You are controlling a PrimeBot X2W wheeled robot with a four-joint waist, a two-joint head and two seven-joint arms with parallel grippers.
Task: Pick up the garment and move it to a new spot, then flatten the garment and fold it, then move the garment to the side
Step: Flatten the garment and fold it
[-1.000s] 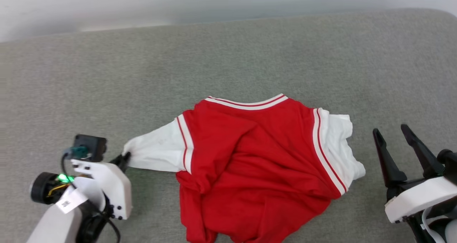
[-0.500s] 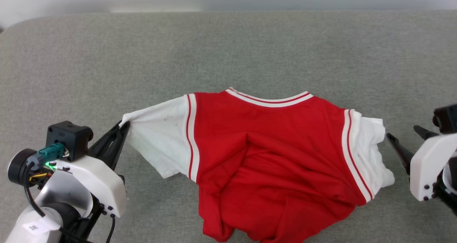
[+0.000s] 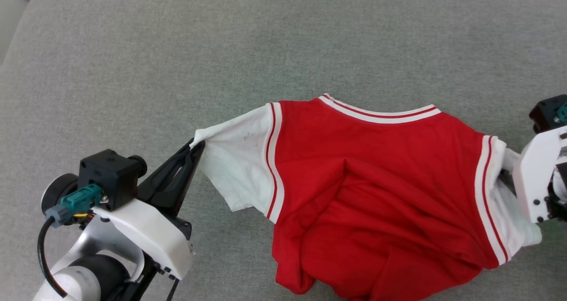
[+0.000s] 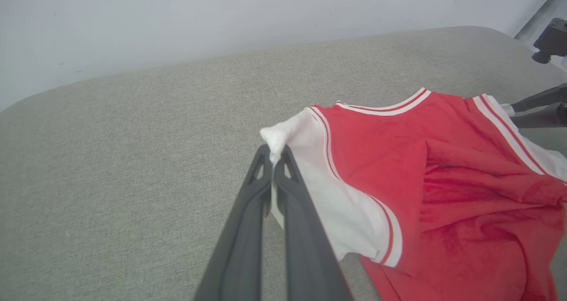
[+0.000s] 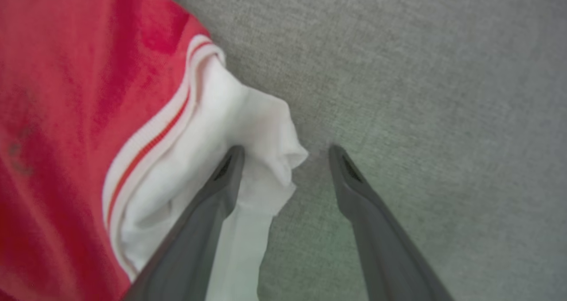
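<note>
The left gripper has its two dark fingers pressed tight together on the very tip of the white left sleeve, a small tuft of cloth poking out past the fingertips in the left wrist view; that sleeve is drawn out into a taut point towards it. The right gripper stands with its fingers well apart and grips nothing yet; one finger lies over the crumpled white right sleeve, the other over bare upholstery, with the sleeve's loose edge in the gap between them.

Between the two lies the garment, spread across the grey cushioned surface with its striped collar away from the robot and a plain red side up; the upper part is pulled fairly straight, while the lower body is heaped in soft folds.

It looks light and thoroughly limp; I'd expect it to sag and drape from wherever it is held and to carry no shape of its own. Thin cloth like this may slide out of narrow fingers, so the right side wants a good bite of sleeve, a doubled fold near the striped seam rather than a single loose edge; matching holds at both sleeves should let the body hang evenly, though the bunched hem will likely need smoothing.
</note>
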